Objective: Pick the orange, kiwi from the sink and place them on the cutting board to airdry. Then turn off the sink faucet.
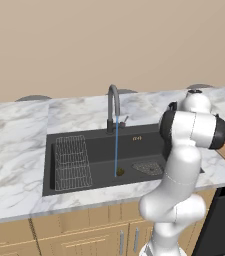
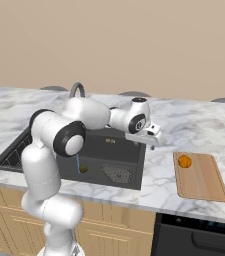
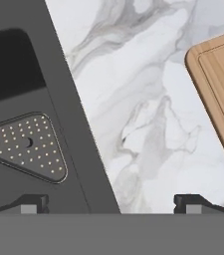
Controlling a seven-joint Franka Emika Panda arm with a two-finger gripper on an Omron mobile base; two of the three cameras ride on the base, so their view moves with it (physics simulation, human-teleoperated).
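Left base view: midway through the job, with the kiwi [image 1: 119, 171], a small dark olive oval, lying on the sink [image 1: 54, 165] floor under the blue stream from the sink faucet [image 1: 113, 107]. Right base view: orange [image 2: 184, 161], small and bright, already at the cutting board [image 2: 204, 187] far-left corner; gripper [image 2: 153, 141] above the counter between basin and board, jaws wide, empty. Hand view: fingertips [image 3: 31, 203] spread over the basin's right rim. Next, probably: swing back, descend on the kiwi.
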